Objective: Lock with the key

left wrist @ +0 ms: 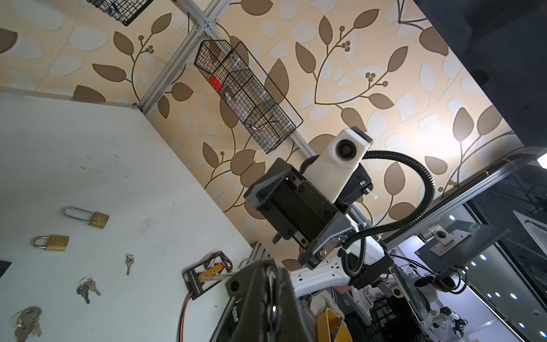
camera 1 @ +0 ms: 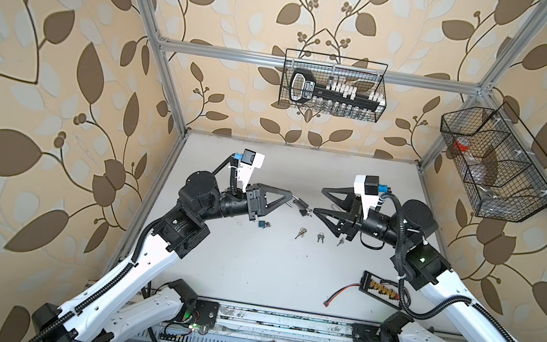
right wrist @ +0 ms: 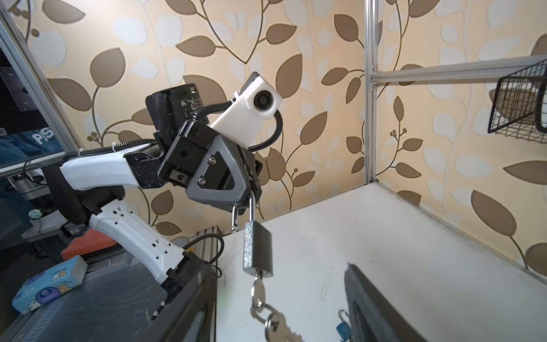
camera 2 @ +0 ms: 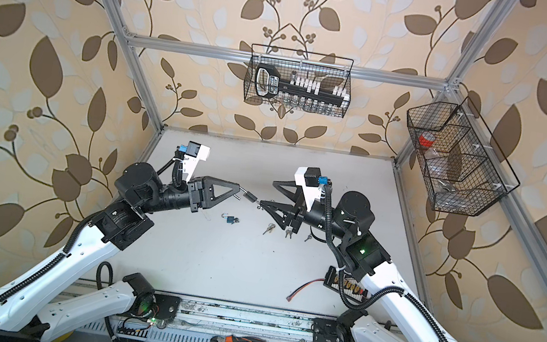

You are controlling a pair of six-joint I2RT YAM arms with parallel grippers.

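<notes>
Left claw [right wrist: 247,197] is squeezing tight on the bent metal loop of a shiny silver square padlock [right wrist: 257,251]. The padlock is sticking out from that claw toward the right claw, tilted a little down, up off the flat white counter [right wrist: 384,237]. One end of the loop is sitting outside the lock body. A small silver key [right wrist: 258,288] is sticking in the hole at the bottom of the padlock. A metal ring [right wrist: 260,311] with one more key on it is dangling under the first key.

Right claw [camera 1: 318,200] is standing wide open and is gripping nothing. It is pointing at the left claw, and in both top views the padlock is between the two claws. The lower finger [camera 1: 325,217] of the right claw is reaching just beside the key, and I cannot tell if it is touching it. In the right wrist view the ring is dangling between that claw's two dark fingers.

A little blue padlock [camera 1: 262,224] is lying on the counter under the left claw. Three small bunches of keys [camera 1: 301,233] are lying in a row under the right claw. Two gold metal padlocks [left wrist: 88,216] are lying on the counter too, showing only in the left wrist view, a bit past the keys.
</notes>
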